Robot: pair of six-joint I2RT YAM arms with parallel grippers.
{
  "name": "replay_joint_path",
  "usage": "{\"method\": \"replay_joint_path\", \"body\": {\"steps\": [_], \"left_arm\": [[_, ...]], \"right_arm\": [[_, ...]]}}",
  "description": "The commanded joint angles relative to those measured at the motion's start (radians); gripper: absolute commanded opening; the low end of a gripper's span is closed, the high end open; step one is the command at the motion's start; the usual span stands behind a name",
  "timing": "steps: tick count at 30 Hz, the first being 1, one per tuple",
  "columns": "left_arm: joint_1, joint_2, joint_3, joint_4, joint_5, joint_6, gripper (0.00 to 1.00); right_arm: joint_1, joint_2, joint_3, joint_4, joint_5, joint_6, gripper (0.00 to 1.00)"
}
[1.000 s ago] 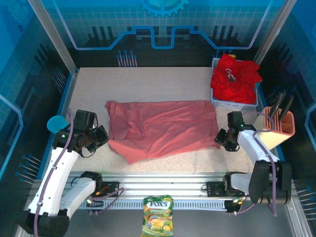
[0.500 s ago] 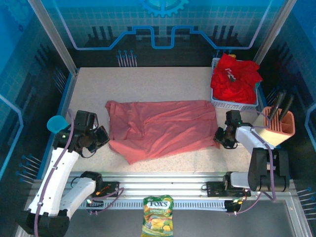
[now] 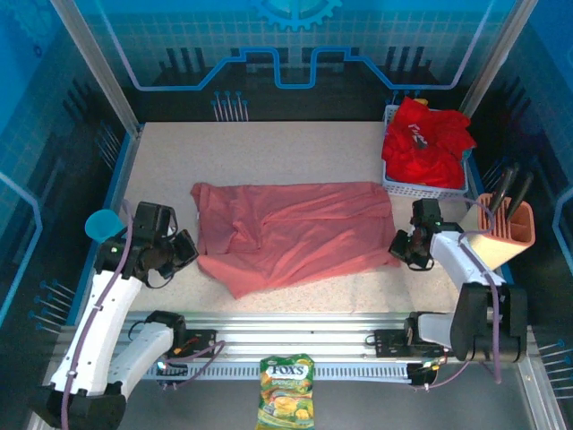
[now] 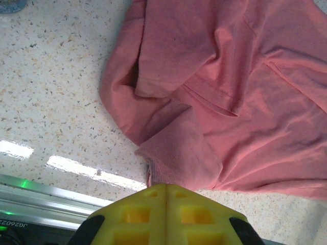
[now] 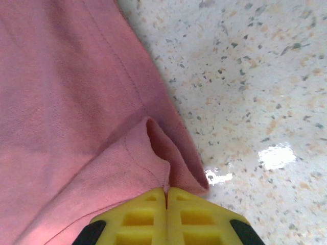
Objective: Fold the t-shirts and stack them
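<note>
The salmon-pink t-shirt (image 4: 230, 102) is matt, soft cloth; the speckled table (image 4: 51, 76) is smooth and glossy.

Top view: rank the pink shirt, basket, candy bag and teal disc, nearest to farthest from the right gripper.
1. pink shirt, its right edge at the right gripper.
2. basket, behind the gripper, far right.
3. candy bag, near edge, centre.
4. teal disc, far left.
</note>
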Motion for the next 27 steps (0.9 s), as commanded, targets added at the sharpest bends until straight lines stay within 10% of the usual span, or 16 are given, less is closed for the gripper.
{"method": "replay_joint_path", "body": {"steps": [1, 16, 27], "left_arm": [[0.011, -0.022, 0.068, -0.068, 0.017, 0.0, 0.0], [0.014, 0.045, 0.211, -0.114, -0.034, 0.059, 0.0], [0.041, 0.347, 0.432, -0.026, -0.107, 0.163, 0.0]], "right_arm": [[-0.006, -0.071, 0.044, -0.12, 0.015, 0.013, 0.0], [-0.01, -0.252, 0.099, -0.271, 0.015, 0.057, 0.0], [-0.011, 0.067, 0.305, -0.194, -0.028, -0.039, 0.0]]}}
